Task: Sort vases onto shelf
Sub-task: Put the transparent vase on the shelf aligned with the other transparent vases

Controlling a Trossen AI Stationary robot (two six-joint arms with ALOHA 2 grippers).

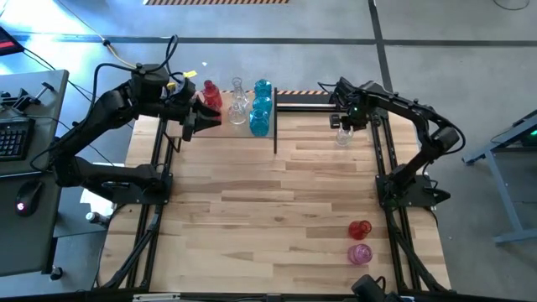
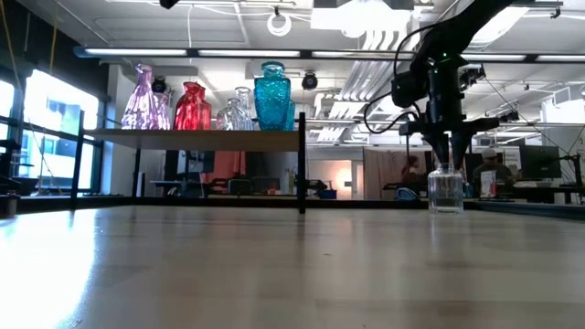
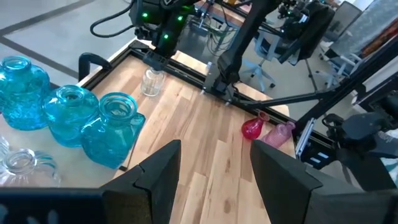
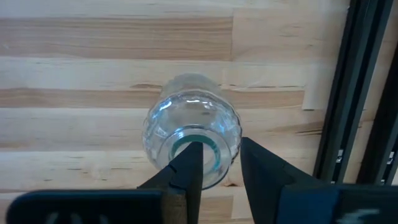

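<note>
The shelf (image 1: 243,141) stands at the table's far left and bears pink (image 2: 143,99), red (image 2: 192,107), clear (image 2: 236,110) and teal (image 2: 271,96) vases, standing on their bases. A clear vase (image 2: 445,190) stands upright on the table at the far right. My right gripper (image 4: 222,149) is over it, closing on its mouth. My left gripper (image 3: 214,168) is open and empty beside the shelf's vases (image 1: 197,117). A red vase (image 1: 359,229) and a pink vase (image 1: 359,252) stand on the table near its right front. My right gripper comes at the clear vase from above, pointing down. One finger (image 4: 189,165) is inside the mouth and the other is outside, with the rim (image 4: 227,155) between them. The vase stands upright with its base on the table.
The shelf's black frame post (image 1: 275,126) stands between the shelf and the clear vase. Black rails run along the table's right side (image 4: 357,87). The wide middle of the tabletop (image 1: 268,201) is bare wood. A desk with a keyboard (image 1: 13,134) stands off the table's left.
</note>
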